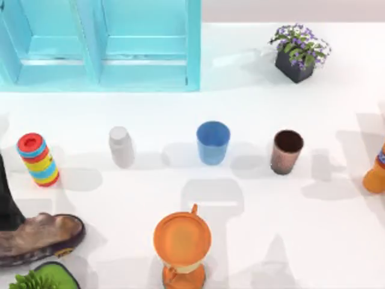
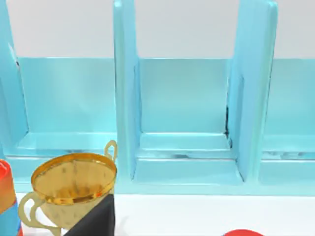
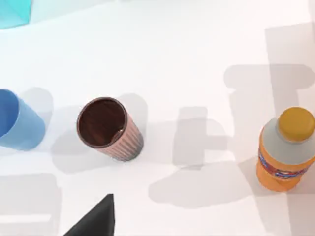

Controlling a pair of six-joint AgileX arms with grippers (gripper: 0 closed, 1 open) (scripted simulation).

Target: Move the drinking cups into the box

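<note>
- At the table's far left, the left arm (image 1: pixel 6 198) shows as a dark shape at the edge; whether its claw is spread or pressed together cannot be told
- A stack of red, blue, yellow and orange rings (image 1: pixel 38 159) stands upright just beside that arm
- A brown shoe (image 1: pixel 37 237) lies near the front left corner, with a green leafy plant (image 1: pixel 42 279) in front of it
- The turquoise box (image 1: pixel 99 45) spans the back left of the table, split by upright dividers into open compartments; all compartments in view hold nothing
- In the left wrist view, a gold 2-handled cup (image 2: pixel 73 189) stands in front of the box's compartments
- A grey-white capped bottle (image 1: pixel 121 146) stands upright, well apart from the ring stack
- An orange 2-handled trophy cup sits near the front edge at the centre
- The blue cup (image 1: pixel 213 142) stands upright on the table near the middle, outside the box
- The brown cup (image 1: pixel 286 151) with pinkish ribbed sides stands upright to the right of the blue cup, apart from it and also outside the box
- A potted plant with purple flowers (image 1: pixel 298 51) sits at the back right
- An orange bottle with a yellow cap (image 3: pixel 286 150) stands at the right edge
- For the right claw the pictures likewise do not let me tell how its fingers stand
</note>
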